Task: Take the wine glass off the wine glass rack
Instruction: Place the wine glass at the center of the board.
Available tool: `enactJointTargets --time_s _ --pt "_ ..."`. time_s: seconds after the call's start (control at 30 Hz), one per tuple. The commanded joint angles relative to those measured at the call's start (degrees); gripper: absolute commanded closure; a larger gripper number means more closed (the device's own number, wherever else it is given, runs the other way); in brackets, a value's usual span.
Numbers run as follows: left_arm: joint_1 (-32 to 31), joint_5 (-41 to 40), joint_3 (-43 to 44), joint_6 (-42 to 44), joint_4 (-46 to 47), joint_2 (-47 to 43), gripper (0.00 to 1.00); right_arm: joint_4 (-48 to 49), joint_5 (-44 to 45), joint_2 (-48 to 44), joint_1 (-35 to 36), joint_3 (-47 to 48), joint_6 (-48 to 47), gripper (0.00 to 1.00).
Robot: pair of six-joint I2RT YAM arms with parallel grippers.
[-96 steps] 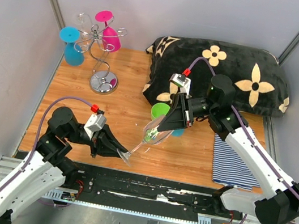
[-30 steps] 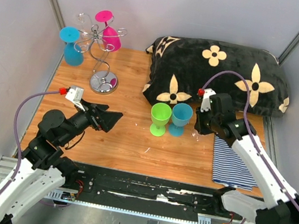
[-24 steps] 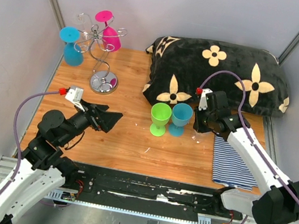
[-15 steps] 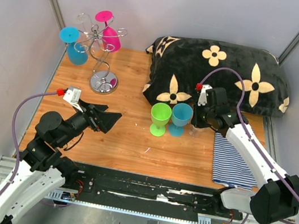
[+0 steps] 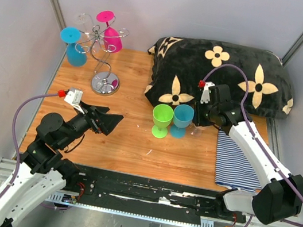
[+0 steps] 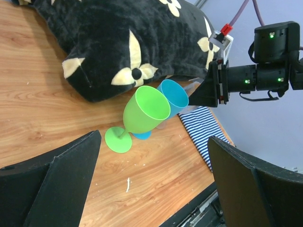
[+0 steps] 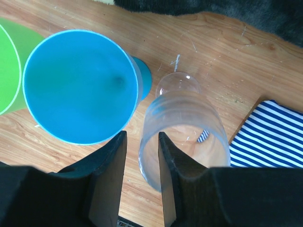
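Note:
The wine glass rack (image 5: 104, 54) stands at the back left on its chrome base (image 5: 104, 85). A pink glass (image 5: 110, 35), a blue glass (image 5: 73, 46) and a clear one (image 5: 85, 20) hang from it. A clear wine glass (image 7: 189, 118) stands upright on the wood beside a blue glass (image 7: 78, 85) and a green glass (image 5: 161, 119). My right gripper (image 7: 142, 137) is over the clear glass, open, one finger outside its rim and one inside. My left gripper (image 5: 110, 119) hovers wide open and empty over the left of the table, facing the green glass (image 6: 144, 109).
A black pillow with cream flowers (image 5: 222, 73) lies along the back right. A blue-and-white striped cloth (image 5: 236, 163) lies at the right front, close to the clear glass. Grey walls close in the left, back and right sides.
The right gripper moved well down and to the right with the clear glass, and its jaws have parted from the rim. The left arm has moved away and opened its gripper.

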Motion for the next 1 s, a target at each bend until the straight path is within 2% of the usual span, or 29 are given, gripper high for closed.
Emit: enactJointTargets --time_s 0.0,0.4,0.67,0.83,0.97 --pt "0.2 -0.7 0.7 0.6 0.3 -0.5 0.0 -2.2 2.6 -1.0 -1.0 2.7 -1.1 0.66" --pt "0.2 -1.9 5.1 0.8 -0.6 0.2 0.0 -3.9 4.8 -4.7 -1.0 5.0 -1.5 0.67" --pt "0.2 -3.6 10.1 3.1 -3.6 1.6 0.0 -1.3 5.4 -9.2 -1.0 3.5 -1.0 0.7" --pt "0.2 -5.0 12.0 4.6 -5.1 3.3 0.0 1.7 3.5 -10.3 -1.0 0.7 -1.3 0.66" --pt "0.2 -5.0 11.9 4.2 -5.5 3.1 0.0 0.5 -0.3 -7.5 -1.0 0.8 -2.0 0.62"
